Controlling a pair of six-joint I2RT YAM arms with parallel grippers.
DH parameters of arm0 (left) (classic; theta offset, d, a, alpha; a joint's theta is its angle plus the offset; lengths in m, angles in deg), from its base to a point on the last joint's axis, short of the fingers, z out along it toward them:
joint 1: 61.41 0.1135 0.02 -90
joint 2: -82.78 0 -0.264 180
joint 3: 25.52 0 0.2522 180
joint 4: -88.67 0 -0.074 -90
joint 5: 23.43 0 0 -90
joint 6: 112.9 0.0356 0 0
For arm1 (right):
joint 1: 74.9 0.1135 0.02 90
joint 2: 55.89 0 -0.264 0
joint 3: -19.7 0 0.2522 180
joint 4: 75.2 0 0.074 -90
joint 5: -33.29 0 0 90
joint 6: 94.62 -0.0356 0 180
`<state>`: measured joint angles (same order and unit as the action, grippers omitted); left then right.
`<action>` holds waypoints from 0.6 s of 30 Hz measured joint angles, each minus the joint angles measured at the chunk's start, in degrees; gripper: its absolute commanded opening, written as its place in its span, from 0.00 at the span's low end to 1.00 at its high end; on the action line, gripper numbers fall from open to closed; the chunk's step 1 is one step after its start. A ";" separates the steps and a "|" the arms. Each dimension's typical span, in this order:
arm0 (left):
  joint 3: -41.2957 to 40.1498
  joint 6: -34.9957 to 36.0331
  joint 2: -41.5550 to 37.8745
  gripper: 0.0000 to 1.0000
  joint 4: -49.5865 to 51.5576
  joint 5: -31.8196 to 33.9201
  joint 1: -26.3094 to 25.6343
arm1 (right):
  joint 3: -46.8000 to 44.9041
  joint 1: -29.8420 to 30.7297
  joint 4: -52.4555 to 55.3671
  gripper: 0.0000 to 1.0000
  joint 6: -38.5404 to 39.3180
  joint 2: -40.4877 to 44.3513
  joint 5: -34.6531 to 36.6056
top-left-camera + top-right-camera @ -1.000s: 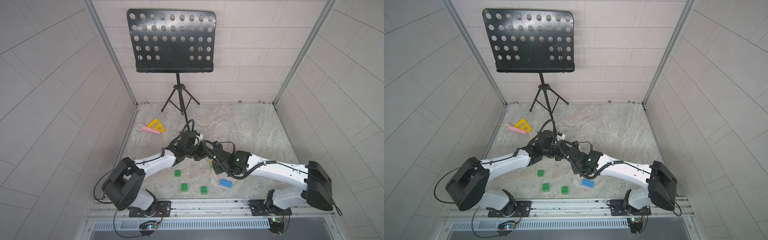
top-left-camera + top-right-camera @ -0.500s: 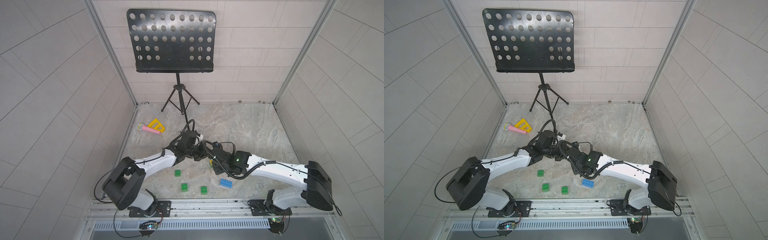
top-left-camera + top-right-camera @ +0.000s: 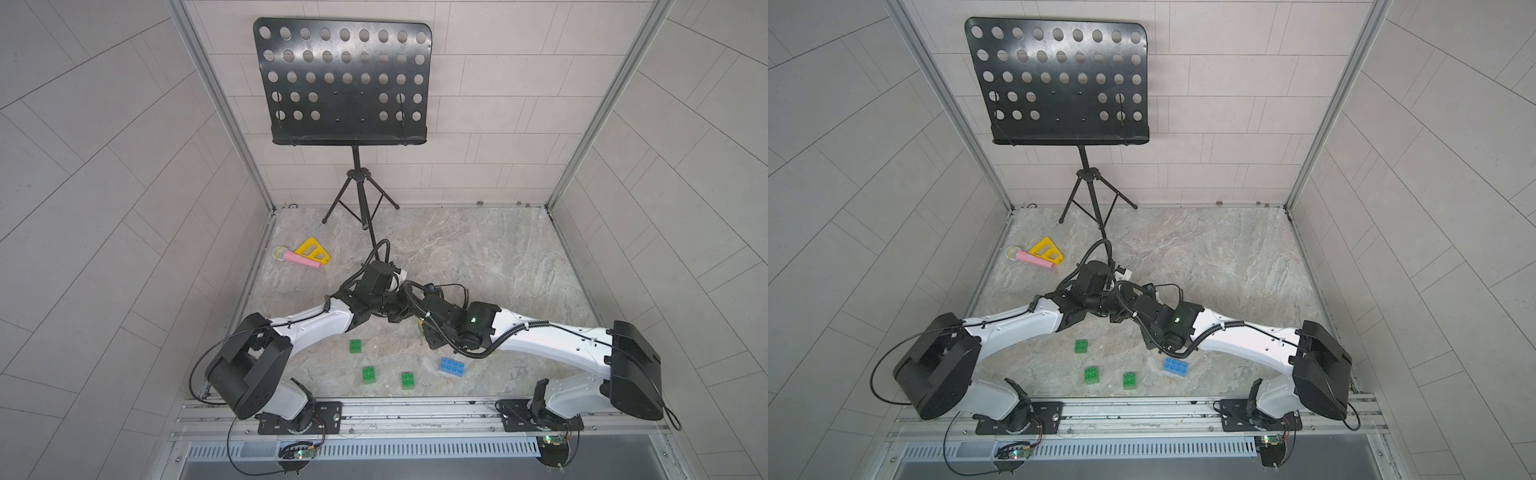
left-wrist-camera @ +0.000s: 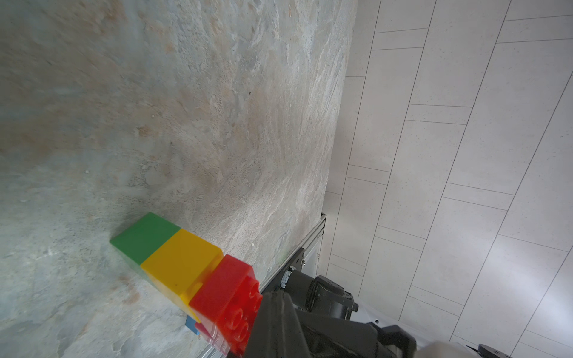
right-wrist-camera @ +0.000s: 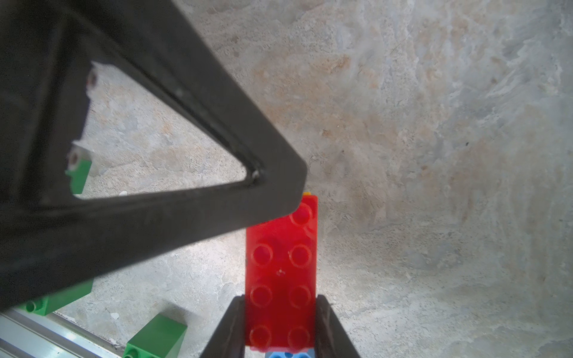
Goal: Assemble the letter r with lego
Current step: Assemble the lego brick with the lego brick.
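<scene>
Above marble (image 5: 434, 124), red brick (image 5: 280, 279) sits between right fingers (image 5: 332, 334).

Both top views: where the arms meet is hidden under the two black wrists (image 3: 399, 305).

Right wrist view: long red studded plastic brick (image 5: 280, 272) ending just above the edge, one corner under a blurred black finger (image 5: 186, 210). The blue brick (image 5: 286, 354) beneath shows only a sliver.

Left wrist view: pinkish piece (image 4: 212, 338) too small to tell.

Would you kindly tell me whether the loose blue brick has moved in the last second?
No. The blue brick lies where it did, equally far from the nearest green brick.
</scene>
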<state>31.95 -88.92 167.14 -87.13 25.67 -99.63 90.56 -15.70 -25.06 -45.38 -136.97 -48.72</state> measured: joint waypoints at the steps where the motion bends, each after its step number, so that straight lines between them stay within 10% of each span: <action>1: 0.07 0.00 0.09 0.00 -0.02 0.00 -0.07 | 0.00 0.00 0.00 0.00 0.02 -0.02 0.00; 18: 0.31 2.05 0.15 0.00 2.38 -1.05 -1.03 | 0.02 0.00 -0.04 0.00 0.00 -0.26 0.00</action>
<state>32.25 -86.87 167.29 -84.74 24.62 -100.65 90.58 -15.70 -25.10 -45.38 -137.23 -48.72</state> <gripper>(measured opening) 0.041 0.352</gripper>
